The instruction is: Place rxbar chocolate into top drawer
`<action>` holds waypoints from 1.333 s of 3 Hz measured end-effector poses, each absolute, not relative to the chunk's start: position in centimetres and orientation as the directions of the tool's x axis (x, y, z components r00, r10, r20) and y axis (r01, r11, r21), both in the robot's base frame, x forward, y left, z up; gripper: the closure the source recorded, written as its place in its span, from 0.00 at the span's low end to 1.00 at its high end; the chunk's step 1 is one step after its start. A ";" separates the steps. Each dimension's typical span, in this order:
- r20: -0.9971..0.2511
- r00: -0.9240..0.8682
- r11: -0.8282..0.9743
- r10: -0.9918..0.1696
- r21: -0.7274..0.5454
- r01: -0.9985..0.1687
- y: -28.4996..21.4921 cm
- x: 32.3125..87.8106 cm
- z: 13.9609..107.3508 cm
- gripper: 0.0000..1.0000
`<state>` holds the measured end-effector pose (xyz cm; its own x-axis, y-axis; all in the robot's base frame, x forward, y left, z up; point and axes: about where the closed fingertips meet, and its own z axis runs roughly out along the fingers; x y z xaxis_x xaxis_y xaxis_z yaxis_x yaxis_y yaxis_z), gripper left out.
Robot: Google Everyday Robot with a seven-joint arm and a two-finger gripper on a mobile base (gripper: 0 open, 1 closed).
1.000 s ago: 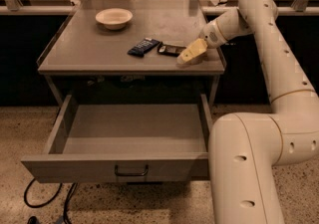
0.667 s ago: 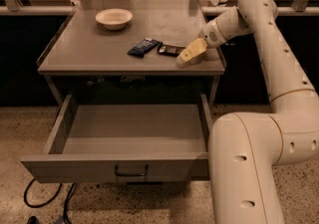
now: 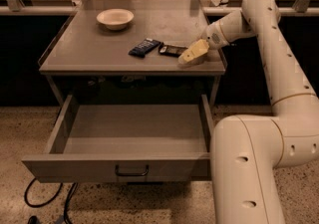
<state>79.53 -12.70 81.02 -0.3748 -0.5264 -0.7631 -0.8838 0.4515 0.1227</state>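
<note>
The rxbar chocolate (image 3: 172,50), a flat black-brown bar with tan markings, lies on the table top near its right front. My gripper (image 3: 192,54) sits low over the table just to the right of the bar, its yellowish fingers (image 3: 195,49) pointing left and down toward the bar's right end. The top drawer (image 3: 132,143) is pulled wide open below the table, with its dark pull handle (image 3: 131,170) at the centre of the front panel. Nothing lies inside the drawer.
A dark blue wrapped bar (image 3: 144,47) lies just left of the rxbar. A pale bowl (image 3: 115,18) stands at the back left of the table (image 3: 89,51). My white arm (image 3: 279,68) runs down the right side. Black cables (image 3: 47,200) lie on the speckled floor.
</note>
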 end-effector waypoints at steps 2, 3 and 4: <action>-0.775 -0.367 0.430 -0.514 0.137 -0.892 -12.4 79.3 81.5 0.00; -0.774 -0.361 0.417 -0.521 0.138 -0.898 -11.4 79.2 81.4 0.00; -0.774 -0.361 0.417 -0.521 0.138 -0.898 -11.4 79.2 81.4 0.00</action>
